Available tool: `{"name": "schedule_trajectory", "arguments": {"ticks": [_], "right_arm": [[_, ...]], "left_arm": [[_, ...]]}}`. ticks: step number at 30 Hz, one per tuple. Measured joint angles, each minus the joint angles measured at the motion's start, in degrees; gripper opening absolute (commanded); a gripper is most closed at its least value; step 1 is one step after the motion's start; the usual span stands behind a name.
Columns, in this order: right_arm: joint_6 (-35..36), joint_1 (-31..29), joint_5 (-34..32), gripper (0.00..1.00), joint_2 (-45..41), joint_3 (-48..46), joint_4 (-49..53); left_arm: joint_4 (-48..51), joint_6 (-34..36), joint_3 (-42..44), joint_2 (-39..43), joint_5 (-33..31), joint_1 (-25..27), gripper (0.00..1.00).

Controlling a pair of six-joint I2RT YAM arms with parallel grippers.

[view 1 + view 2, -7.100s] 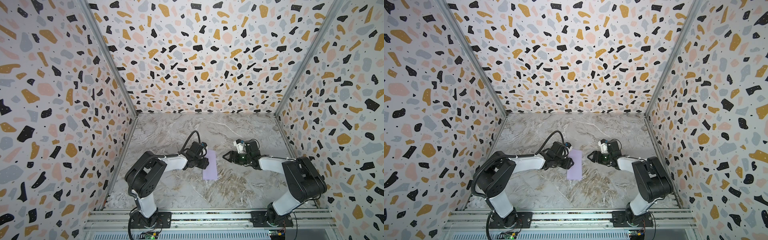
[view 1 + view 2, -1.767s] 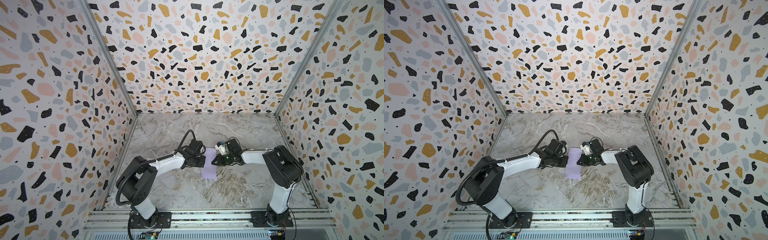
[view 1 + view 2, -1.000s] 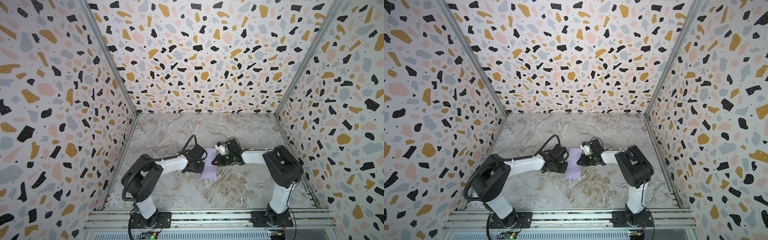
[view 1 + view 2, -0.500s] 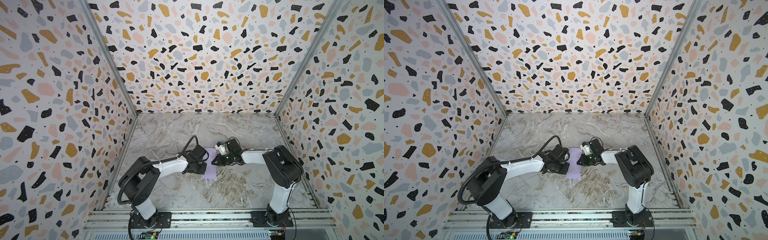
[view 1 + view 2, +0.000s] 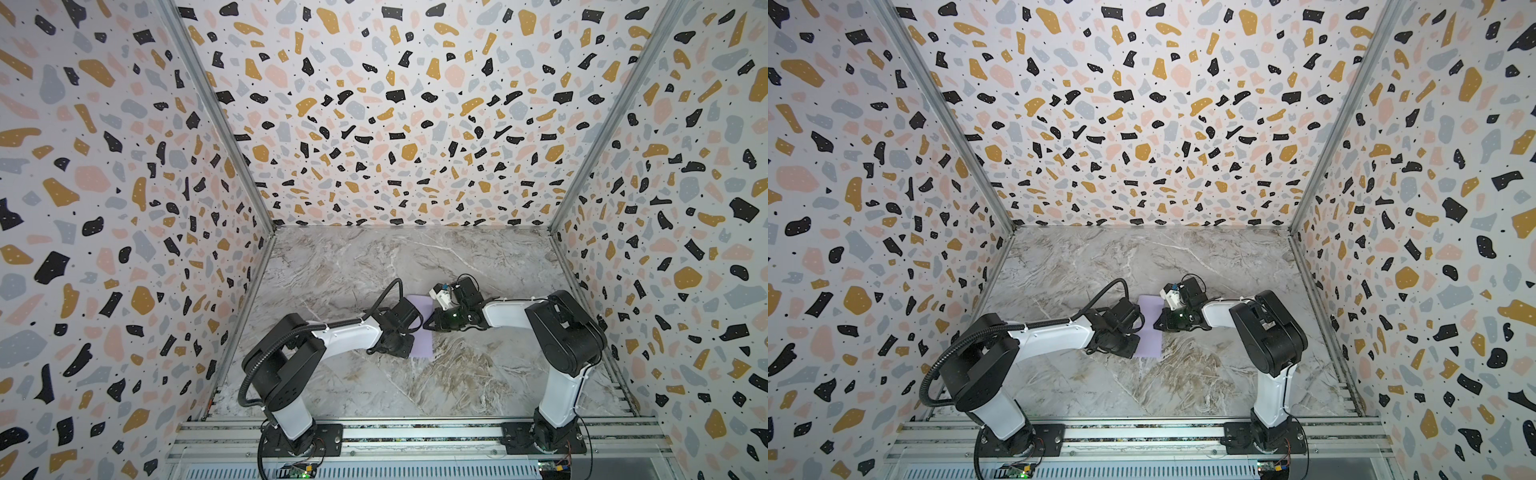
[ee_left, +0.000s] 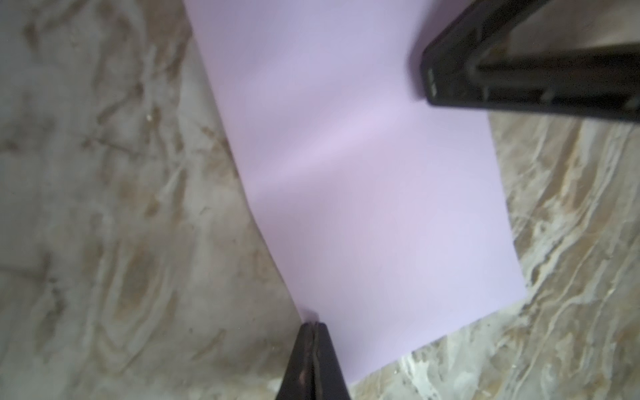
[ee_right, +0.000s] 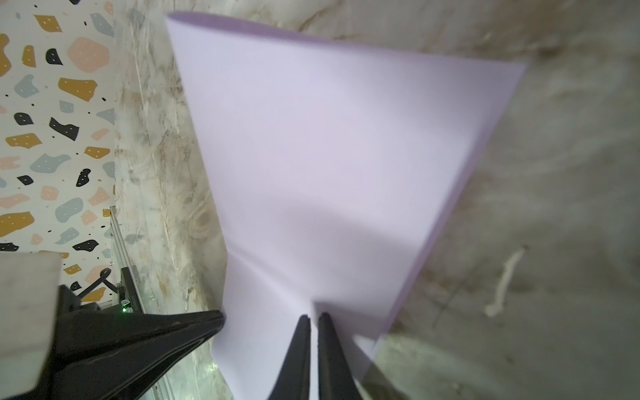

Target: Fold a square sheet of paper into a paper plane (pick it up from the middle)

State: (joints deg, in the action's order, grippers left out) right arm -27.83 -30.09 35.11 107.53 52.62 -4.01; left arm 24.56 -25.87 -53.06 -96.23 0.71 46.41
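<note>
The square sheet of paper (image 5: 420, 348) (image 5: 1151, 334) lies folded into a narrow pale lilac strip on the marble table, mid-floor in both top views. My left gripper (image 5: 406, 348) (image 5: 1133, 347) is shut, and its tips (image 6: 311, 325) touch the strip's left edge near the front end. My right gripper (image 5: 428, 327) (image 5: 1157, 326) reaches in from the right. Its jaws (image 7: 313, 317) are shut to a thin slit and rest on top of the paper (image 7: 329, 156), further back. A second layer shows along one edge. No paper plane shape is in view.
Terrazzo-patterned walls (image 5: 124, 249) close in the left, back and right sides. An aluminium rail (image 5: 415, 432) carrying both arm bases runs along the front. The marble table (image 5: 415, 257) stretches behind the grippers.
My left gripper, shut, has slid along the paper's left edge toward the front. The right gripper has moved in and down onto the paper and closed to a thin slit.
</note>
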Motion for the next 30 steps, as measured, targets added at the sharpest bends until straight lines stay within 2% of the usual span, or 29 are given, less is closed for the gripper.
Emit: {"name": "schedule_trajectory", "arguments": {"ticks": [3, 9, 20, 30], "right_arm": [[0.04, 0.00, 0.00, 0.10, 0.00, 0.00, 0.00], [0.09, 0.00, -0.02, 0.10, 0.00, 0.00, 0.00], [0.09, 0.00, 0.00, 0.10, 0.00, -0.07, -0.07], [0.31, 0.00, -0.02, 0.10, 0.00, -0.07, -0.07]], "left_arm": [[2.47, 0.17, 0.00, 1.11, 0.22, 0.00, 0.00], [0.70, -0.44, -0.42, 4.35, 1.88, -0.02, 0.00], [-1.03, -0.72, -0.76, -0.55, 3.54, 0.00, 0.00], [-1.66, -0.13, 1.36, 0.68, 4.57, 1.07, 0.00]]}}
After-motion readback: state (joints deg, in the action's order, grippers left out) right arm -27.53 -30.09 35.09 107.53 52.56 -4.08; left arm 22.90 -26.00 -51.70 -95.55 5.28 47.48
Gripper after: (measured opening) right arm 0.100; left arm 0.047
